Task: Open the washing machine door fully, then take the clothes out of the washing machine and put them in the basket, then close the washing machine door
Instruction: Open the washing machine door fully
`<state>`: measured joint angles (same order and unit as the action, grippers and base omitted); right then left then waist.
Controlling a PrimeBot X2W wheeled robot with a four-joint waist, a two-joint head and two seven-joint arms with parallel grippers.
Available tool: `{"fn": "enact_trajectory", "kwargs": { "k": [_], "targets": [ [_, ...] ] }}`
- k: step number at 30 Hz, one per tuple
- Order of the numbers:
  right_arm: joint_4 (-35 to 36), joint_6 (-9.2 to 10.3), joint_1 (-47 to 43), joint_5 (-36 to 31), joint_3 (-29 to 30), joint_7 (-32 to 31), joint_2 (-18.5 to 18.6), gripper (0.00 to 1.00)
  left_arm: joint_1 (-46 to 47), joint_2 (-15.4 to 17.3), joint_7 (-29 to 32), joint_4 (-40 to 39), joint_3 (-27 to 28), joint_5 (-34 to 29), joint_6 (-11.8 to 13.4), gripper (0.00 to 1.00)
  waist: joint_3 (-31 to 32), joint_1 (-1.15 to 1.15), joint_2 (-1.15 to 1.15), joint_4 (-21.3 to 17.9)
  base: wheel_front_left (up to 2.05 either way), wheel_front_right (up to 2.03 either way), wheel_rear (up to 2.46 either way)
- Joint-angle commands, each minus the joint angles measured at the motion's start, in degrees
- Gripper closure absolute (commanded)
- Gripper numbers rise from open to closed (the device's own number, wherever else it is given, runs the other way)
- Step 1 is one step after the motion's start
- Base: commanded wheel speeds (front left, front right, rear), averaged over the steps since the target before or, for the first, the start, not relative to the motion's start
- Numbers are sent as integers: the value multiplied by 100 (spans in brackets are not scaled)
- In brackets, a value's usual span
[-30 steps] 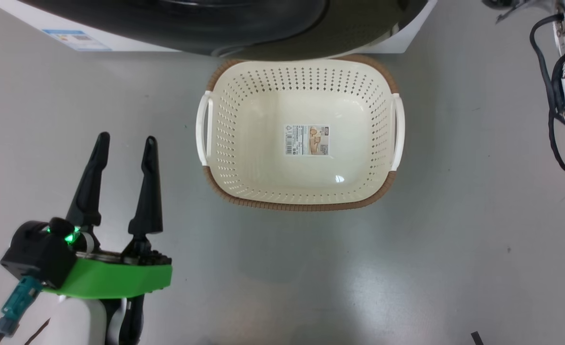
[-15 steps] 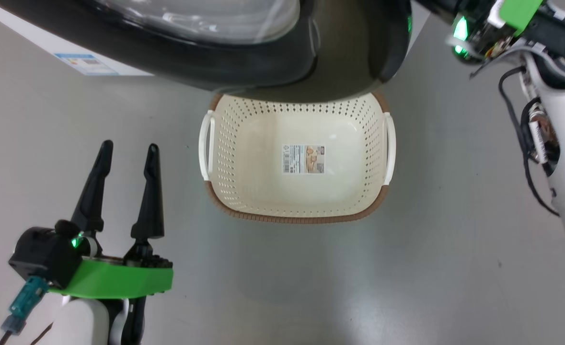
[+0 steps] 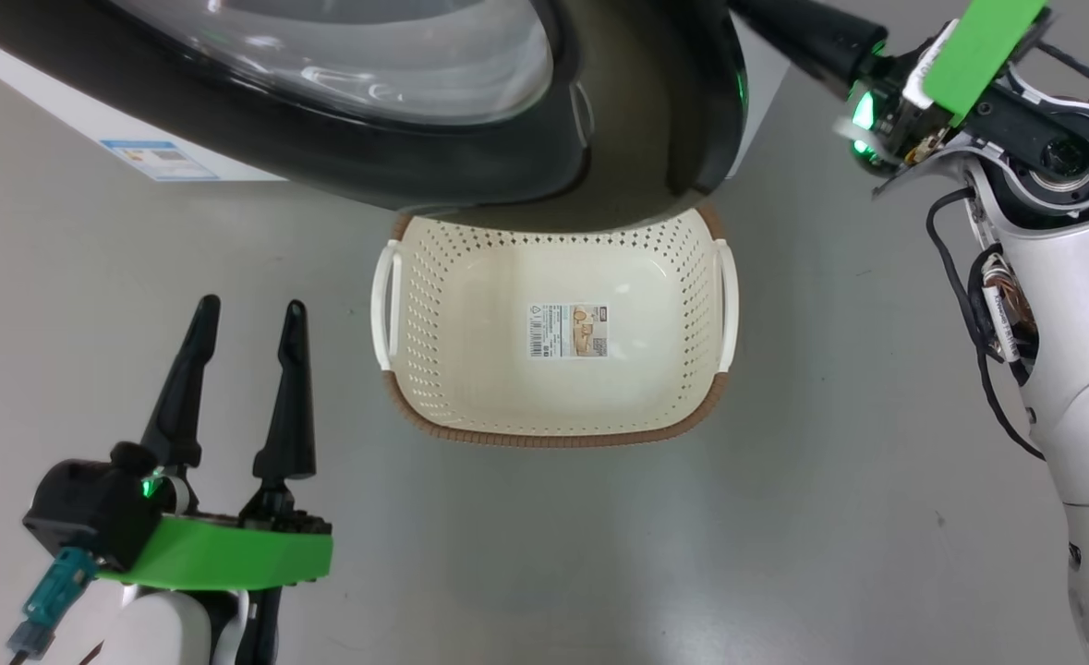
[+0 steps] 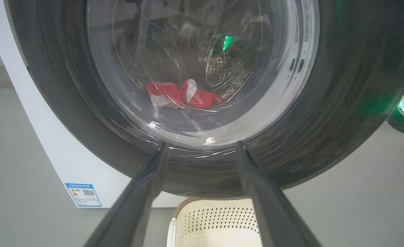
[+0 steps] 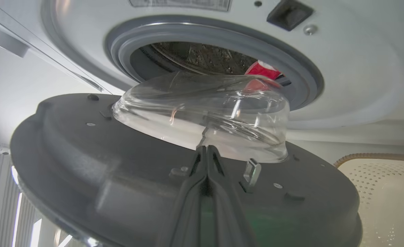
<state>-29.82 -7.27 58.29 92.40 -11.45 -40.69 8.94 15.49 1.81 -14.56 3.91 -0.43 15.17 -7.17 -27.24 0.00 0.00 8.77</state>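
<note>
The washing machine door [image 3: 636, 120], black-rimmed with a bulging glass bowl, stands partly open and overhangs the far rim of the basket [image 3: 553, 434]. The cream basket sits on the floor with just a paper label inside. Red clothes [image 5: 261, 70] lie in the steel drum and also show through the glass, clothes [image 4: 184, 96]. My right gripper [image 5: 207, 148] is shut, its tips against the door's dark inner face beside the glass bowl and the latch hook; in the head view the right gripper [image 3: 789, 28] reaches behind the door's edge. My left gripper [image 3: 250, 309] hangs open over bare floor, left of the basket.
The white washing machine [image 4: 51, 137] carries a blue label [image 4: 83, 193] low on its front. A grey rubber ring [image 5: 215, 37] frames the drum mouth. My right arm's pale forearm and cables [image 3: 1061, 323] fill the right side. Grey floor [image 3: 784, 536] surrounds the basket.
The head camera has shifted. The door now reaches further out over the basket's far rim, and my right arm has come in at the upper right. The left gripper stays open.
</note>
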Motion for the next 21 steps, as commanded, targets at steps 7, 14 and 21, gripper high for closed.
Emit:
{"fn": "enact_trajectory", "kwargs": {
  "k": [7, 14, 21],
  "targets": [
    [607, -22, -353, -922, 39, 1353, 74, 0, 76, 108, -44, -160, 223, -49, -32, 0, -111, 0, 0, -160, 0, 0, 0],
    [1169, -22, -981, -2436, -961, 3228, 780, 0, 131, 107, -44, -119, 260, -12, -32, 0, -99, 0, 0, -272, 0, 0, 0],
    [745, -22, -1333, -3816, -1848, 5347, 1312, 0, 103, 107, -44, -118, 329, -42, -32, 0, -15, 0, 0, -356, 0, 0, 0]
  ]
}}
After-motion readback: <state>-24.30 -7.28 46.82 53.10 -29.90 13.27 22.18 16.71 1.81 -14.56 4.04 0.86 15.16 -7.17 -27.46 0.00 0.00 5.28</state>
